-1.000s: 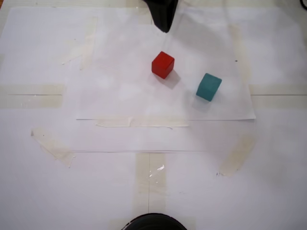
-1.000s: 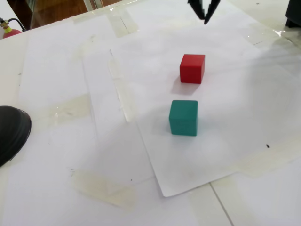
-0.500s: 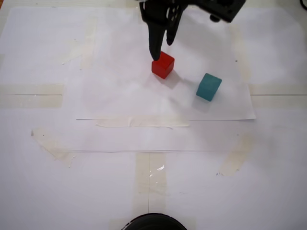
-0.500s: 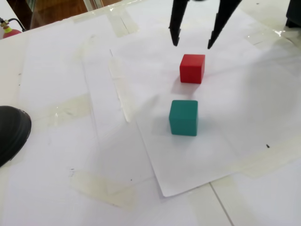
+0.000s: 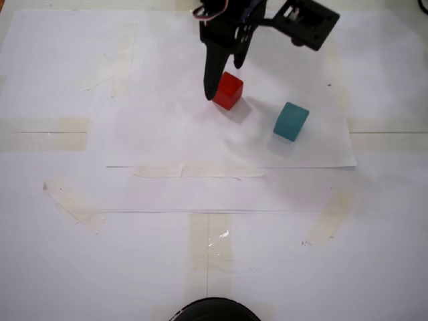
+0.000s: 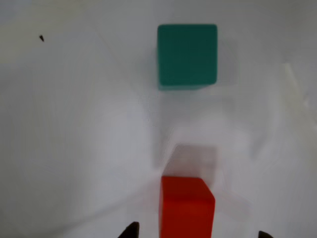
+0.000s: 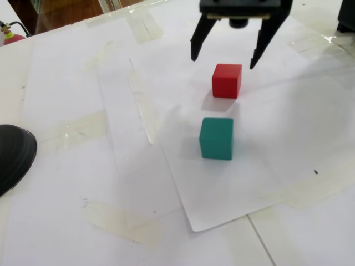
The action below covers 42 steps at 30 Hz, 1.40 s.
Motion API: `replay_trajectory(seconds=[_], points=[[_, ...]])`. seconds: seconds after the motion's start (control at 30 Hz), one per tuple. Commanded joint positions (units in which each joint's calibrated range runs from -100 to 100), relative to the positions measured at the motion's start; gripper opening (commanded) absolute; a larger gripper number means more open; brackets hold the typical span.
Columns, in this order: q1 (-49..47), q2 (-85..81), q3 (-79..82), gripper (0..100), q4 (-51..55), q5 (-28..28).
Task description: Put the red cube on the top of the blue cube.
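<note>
Here I hold the hand spread wide, gripping nothing, astride the small matte red cube on the paper-covered table, with the matte teal cube nearby awaiting stacking.

Black arm, tapered black fingers

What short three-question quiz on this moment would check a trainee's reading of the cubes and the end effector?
1. True or false: the end effector is shut on the red cube.
2. Multiple choice: the blue cube is A) stacked on the red cube, B) on the paper sheet apart from the red cube, C) off the sheet.
3. In the wrist view, which cube lies nearer the fingertips?

Key: 1 false, it is open with a finger on each side of the cube; 2 B; 3 the red cube.
</note>
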Motion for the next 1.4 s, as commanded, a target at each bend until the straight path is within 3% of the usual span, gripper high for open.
replay_trajectory(seconds=[0.0,1.37], points=[[-0.30,0.83,0.04,34,-1.31,-0.59],[0.84,8.04,1.23,25,-6.04,-0.39]])
